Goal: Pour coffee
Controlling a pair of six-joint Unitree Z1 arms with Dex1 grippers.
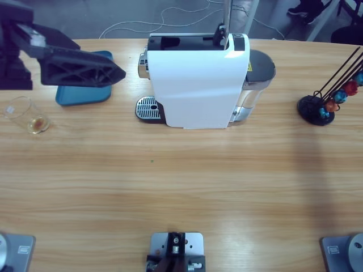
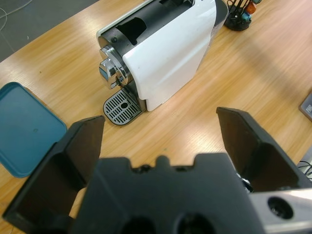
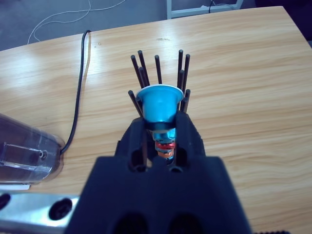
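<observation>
A small clear glass tumbler [image 1: 24, 115] stands upright on the table at the far left, empty. My left gripper [image 1: 110, 71] hovers above the blue tray, up and to the right of the tumbler. In the left wrist view the left gripper [image 2: 161, 131] is open and holds nothing, facing the white coffee machine [image 2: 165, 53]. That view does not show the tumbler. My right gripper [image 3: 165, 127] is shut on a blue capsule [image 3: 160, 103] above the capsule rack [image 3: 161, 73].
The white coffee machine [image 1: 198, 79] stands at the back middle, its drip grille [image 1: 147, 107] on the left. A blue tray [image 1: 82, 93] lies under the left arm. The black capsule rack [image 1: 323, 107] with coloured capsules stands at the far right. A black cable [image 3: 78, 92] runs behind the machine.
</observation>
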